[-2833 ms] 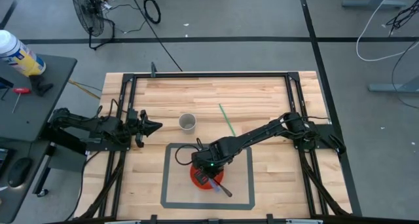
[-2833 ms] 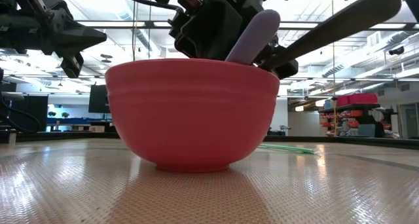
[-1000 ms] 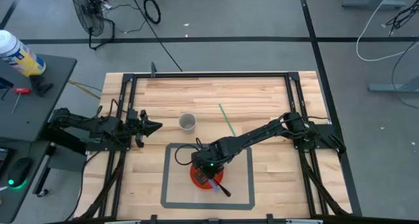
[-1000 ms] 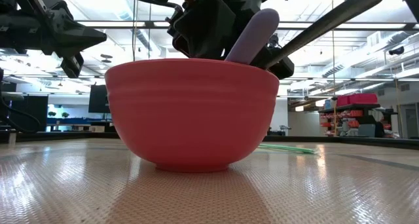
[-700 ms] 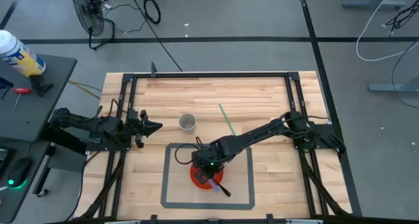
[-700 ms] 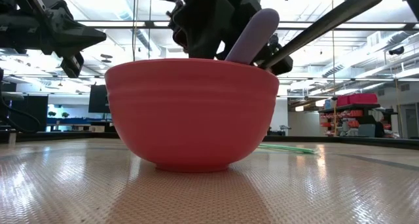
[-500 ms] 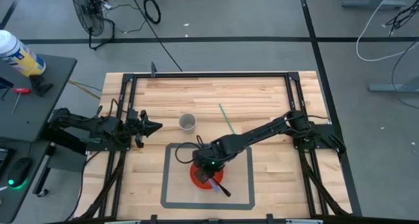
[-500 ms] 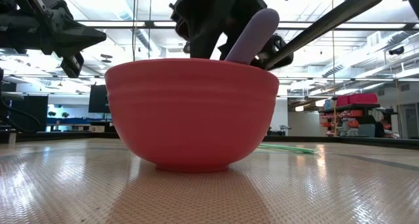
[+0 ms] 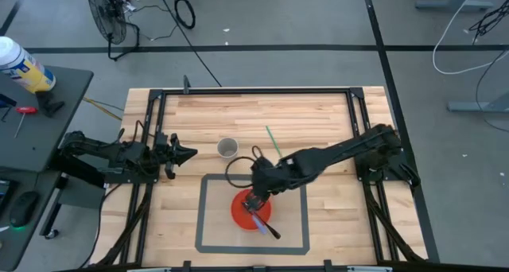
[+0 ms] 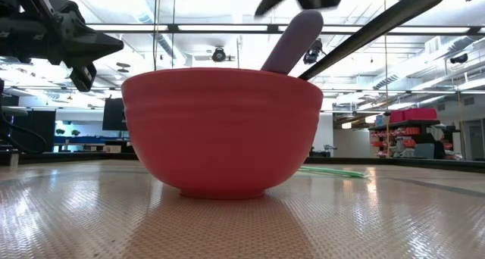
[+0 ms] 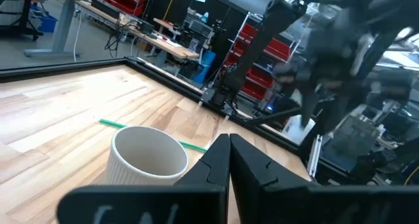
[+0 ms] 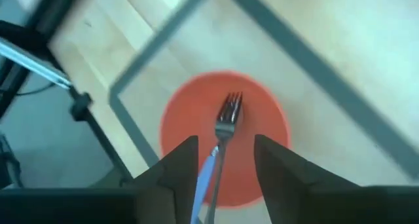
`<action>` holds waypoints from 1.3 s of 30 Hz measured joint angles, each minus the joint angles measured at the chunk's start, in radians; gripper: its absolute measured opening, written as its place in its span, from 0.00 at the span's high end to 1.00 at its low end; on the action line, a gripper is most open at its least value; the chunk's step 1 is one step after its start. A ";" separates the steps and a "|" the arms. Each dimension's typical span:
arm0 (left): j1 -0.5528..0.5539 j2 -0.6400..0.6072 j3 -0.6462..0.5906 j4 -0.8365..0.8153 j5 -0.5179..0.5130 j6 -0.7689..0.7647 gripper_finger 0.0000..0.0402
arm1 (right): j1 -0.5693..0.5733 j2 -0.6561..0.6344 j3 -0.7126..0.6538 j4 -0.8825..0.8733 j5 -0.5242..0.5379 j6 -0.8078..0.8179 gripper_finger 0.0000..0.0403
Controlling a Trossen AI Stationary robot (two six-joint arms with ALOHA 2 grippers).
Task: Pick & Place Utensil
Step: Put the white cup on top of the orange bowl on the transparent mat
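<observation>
Your right gripper point(image 9: 256, 199) hangs just above the red bowl point(image 9: 248, 212), jaws part open and empty. The fork point(image 12: 221, 142) lies in the bowl, handle running out over the rim, away from the cup point(image 9: 227, 148). Left gripper point(image 9: 184, 152) waits beside that cup, jaws closed.

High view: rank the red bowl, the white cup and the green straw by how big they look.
1. Red bowl: widest patch, though partly under the right gripper.
2. Green straw: about as long as the bowl is wide, but very thin.
3. White cup: the smallest round shape.
</observation>
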 joint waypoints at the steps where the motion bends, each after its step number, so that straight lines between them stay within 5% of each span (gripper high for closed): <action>1: 0.000 0.000 0.000 0.000 -0.001 -0.001 0.97 | 0.006 -0.020 0.000 0.001 0.034 -0.017 0.62; 12: 0.000 0.000 0.000 0.004 -0.001 -0.020 0.97 | 0.006 -0.153 0.001 -0.072 0.350 -0.193 0.50; 27: 0.000 0.000 0.001 -0.048 -0.151 -0.020 0.97 | -0.188 0.019 0.000 0.226 0.393 -0.682 0.04; 32: 0.000 0.028 0.002 -0.055 -0.138 0.024 0.97 | -0.190 0.090 0.000 0.181 0.521 -0.787 0.03; 39: 0.000 0.120 -0.009 -0.025 -0.148 0.034 0.97 | -0.227 0.109 -0.148 0.179 0.380 -0.798 0.06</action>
